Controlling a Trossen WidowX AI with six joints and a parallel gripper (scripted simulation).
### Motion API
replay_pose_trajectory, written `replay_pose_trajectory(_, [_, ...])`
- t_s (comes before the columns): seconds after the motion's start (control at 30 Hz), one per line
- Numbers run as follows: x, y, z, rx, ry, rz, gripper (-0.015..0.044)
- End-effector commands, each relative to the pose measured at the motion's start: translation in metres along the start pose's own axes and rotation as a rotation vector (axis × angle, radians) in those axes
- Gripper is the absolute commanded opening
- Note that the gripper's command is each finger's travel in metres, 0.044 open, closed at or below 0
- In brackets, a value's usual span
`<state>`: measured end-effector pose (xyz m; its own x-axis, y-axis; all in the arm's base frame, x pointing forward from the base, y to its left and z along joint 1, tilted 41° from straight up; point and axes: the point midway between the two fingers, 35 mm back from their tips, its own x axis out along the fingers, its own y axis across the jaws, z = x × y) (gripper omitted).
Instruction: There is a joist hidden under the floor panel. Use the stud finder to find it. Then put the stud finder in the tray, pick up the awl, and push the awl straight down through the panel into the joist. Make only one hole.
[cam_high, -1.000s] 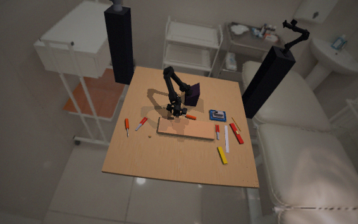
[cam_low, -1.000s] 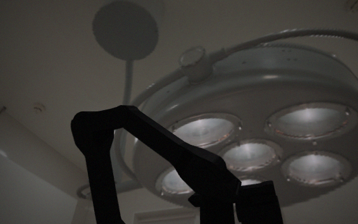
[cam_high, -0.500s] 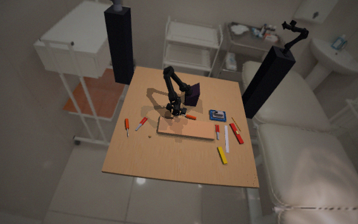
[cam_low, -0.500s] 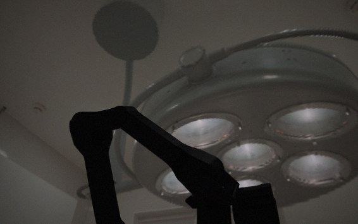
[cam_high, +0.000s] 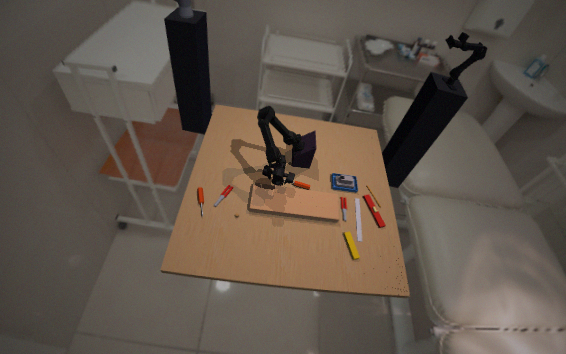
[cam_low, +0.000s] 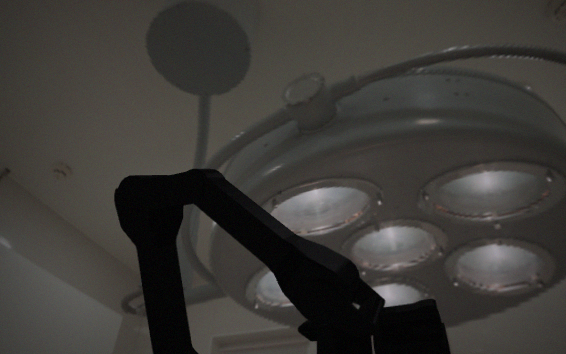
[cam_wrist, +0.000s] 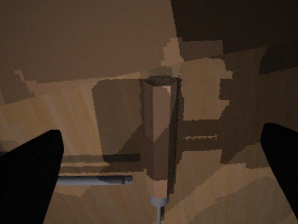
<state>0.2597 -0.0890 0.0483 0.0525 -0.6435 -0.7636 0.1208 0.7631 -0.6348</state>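
My gripper (cam_high: 278, 178) (cam_wrist: 165, 136) is open and empty, low over the table beside the panel's back left corner. A brown-handled tool with a thin metal shaft, seemingly the awl (cam_wrist: 159, 160), lies between and below the open fingers in the wrist view, its shaft toward the bottom of that view. The top view does not show it clearly. The floor panel (cam_high: 310, 205) (cam_wrist: 90, 45) lies flat; the gripper's shadow covers its left part, and I cannot tell whether it has a hole. The grey stud finder (cam_high: 345, 180) sits in the blue tray (cam_high: 334, 187).
An orange-handled tool (cam_high: 301, 185) lies behind the panel; a metal shaft (cam_wrist: 95, 180) shows left of the awl. Red pliers (cam_high: 225, 194) and an orange screwdriver (cam_high: 200, 195) lie left. A white strip (cam_high: 358, 220), red level (cam_high: 374, 211) and yellow block (cam_high: 351, 245) lie right.
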Motion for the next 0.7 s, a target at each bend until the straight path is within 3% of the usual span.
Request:
replay_pose_trajectory(0.0, [0.009, 0.001, -0.002, -0.012, 0.007, -0.003, 0.0440])
replay_pose_trajectory(0.67, [0.037, 0.000, -0.002, -0.011, 0.007, -0.006, 0.0440])
